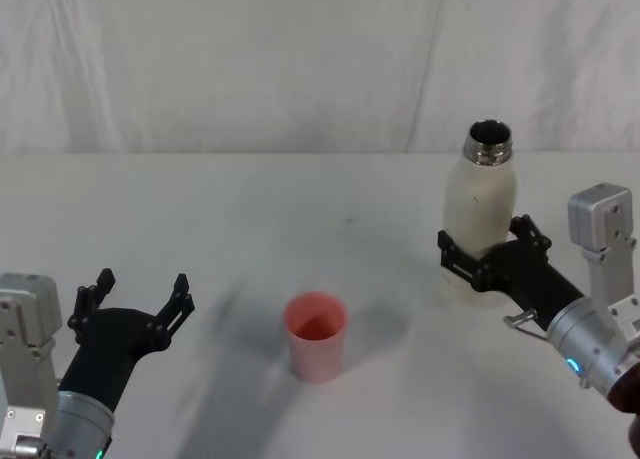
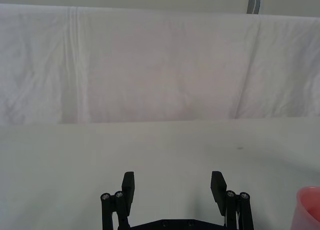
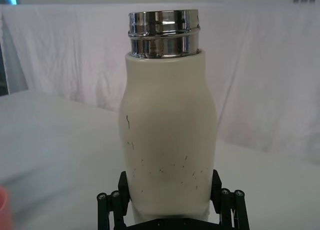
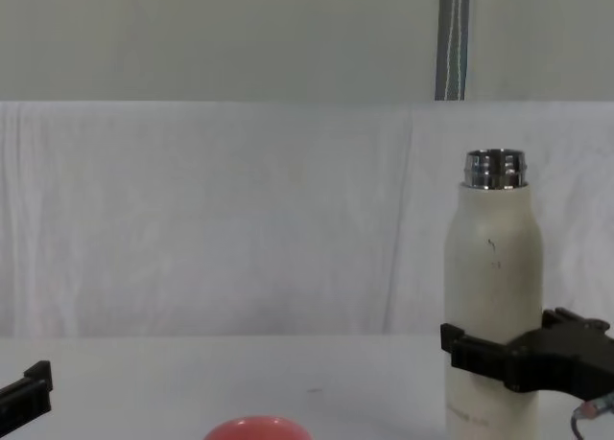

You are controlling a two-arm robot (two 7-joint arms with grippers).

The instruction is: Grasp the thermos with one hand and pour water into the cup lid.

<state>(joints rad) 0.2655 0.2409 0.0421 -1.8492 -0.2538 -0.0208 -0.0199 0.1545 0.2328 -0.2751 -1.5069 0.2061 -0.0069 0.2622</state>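
Black, forked fingers are borne by both the left gripper and the right gripper, each mounted on a silver-grey wrist lit by a small green-blue lamp.

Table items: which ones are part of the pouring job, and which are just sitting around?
Part of the job:
- thermos, upright, uncapped
- cup lid, open side up
- right claw, around the thermos's lower body

Just there:
- left claw, open, idle near the table's left
- white cloth backdrop
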